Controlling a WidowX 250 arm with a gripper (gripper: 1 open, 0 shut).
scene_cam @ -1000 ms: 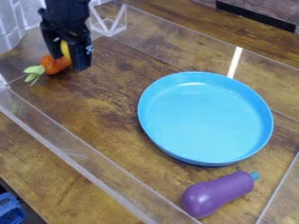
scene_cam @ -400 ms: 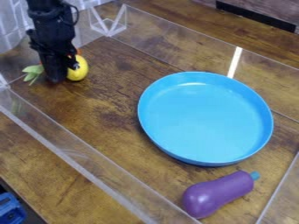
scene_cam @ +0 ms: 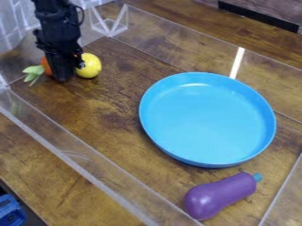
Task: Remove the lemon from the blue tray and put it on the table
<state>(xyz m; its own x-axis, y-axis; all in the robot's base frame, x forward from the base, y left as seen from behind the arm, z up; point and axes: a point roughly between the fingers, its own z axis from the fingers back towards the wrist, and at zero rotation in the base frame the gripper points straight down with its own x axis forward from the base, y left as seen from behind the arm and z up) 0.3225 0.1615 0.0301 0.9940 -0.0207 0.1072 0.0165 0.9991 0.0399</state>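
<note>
A round blue tray sits empty on the dark wooden table. The lemon lies on the wood well off toward ten o'clock from the tray, touching or just beside the black gripper, which points straight down. A carrot peeks out behind it. Whether the fingers are apart or together is too dark to tell. Lifting straight up should avoid nudging the lemon.

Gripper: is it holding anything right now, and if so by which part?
It cannot be told. The gripper stands down at the table beside the lemon, apparently over the carrot; its fingertips are not clear.
</note>
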